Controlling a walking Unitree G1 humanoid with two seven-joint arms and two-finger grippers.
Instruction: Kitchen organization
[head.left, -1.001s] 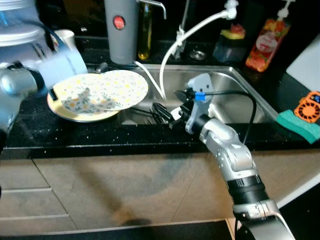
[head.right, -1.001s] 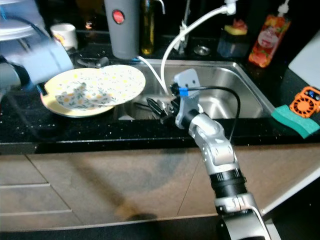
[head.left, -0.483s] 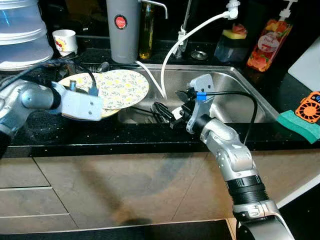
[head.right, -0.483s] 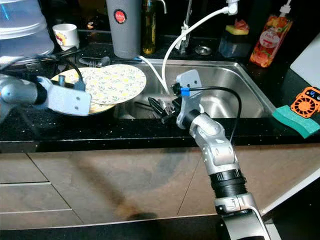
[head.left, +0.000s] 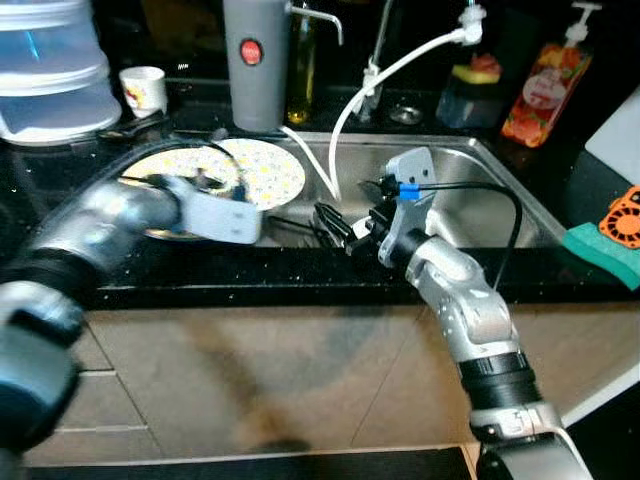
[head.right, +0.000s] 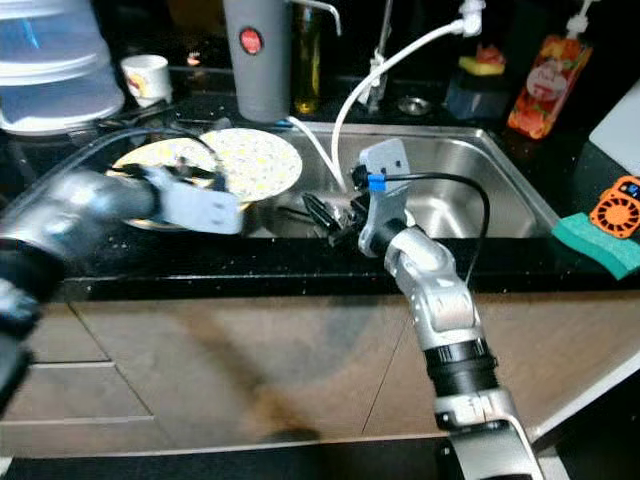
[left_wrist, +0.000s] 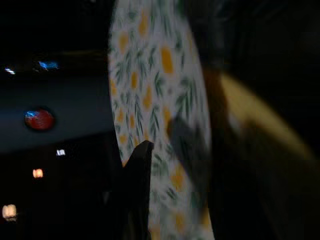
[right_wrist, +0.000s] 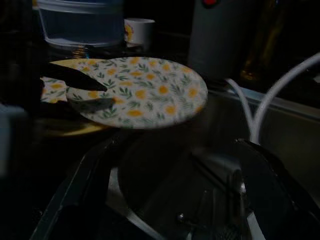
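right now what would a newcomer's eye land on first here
Probably the flowered plate on the black counter by the sink's left rim, with the left hand reaching over its near edge. Next, the right hand poised open over the sink's front left corner, and the white hose arching above it.

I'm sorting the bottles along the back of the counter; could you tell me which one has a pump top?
The orange-red bottle at the far right behind the sink has a white pump; the yellow oil bottle beside the grey canister does not.
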